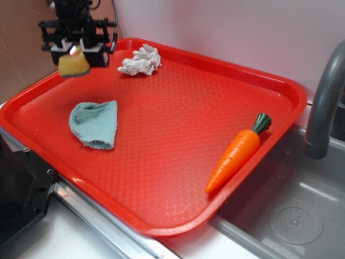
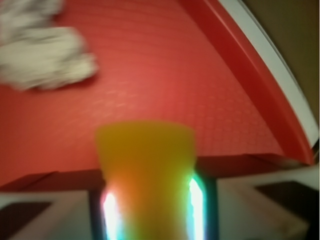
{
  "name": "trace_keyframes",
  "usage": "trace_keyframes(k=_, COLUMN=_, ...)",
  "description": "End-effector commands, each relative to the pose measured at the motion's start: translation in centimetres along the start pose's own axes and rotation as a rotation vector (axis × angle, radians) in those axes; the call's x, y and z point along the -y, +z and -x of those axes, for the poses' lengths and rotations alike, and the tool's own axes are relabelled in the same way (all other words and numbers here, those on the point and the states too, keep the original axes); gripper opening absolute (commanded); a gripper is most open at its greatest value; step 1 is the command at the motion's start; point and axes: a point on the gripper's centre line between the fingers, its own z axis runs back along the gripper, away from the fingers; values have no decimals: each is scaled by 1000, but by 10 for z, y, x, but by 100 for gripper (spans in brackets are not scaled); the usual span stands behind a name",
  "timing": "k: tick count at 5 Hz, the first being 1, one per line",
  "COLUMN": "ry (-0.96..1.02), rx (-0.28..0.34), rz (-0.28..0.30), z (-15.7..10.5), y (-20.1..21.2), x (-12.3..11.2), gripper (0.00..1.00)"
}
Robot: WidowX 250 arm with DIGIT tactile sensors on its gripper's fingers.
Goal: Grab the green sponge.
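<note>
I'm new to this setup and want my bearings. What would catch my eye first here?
The big red tray fills the scene. At its far left corner the gripper holds a yellow sponge lifted above it. An orange toy carrot lies along the tray's right edge, a blue-green cloth lies at left, and a white rag lies near the back.
</note>
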Motion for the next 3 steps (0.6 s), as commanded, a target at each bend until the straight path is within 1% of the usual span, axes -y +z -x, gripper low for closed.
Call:
trace_keyframes(k=1, ry=-279, rx=93, rz=131, z=53, y=86, x=44, gripper=0)
trace_keyframes(k=2, ry=-358, rx=115, rz=204, z=90, y=112, x=55, gripper=0)
trace_keyframes(k=3, ry=-286, rx=133, rz=221, z=99, y=113, x=52, gripper=0)
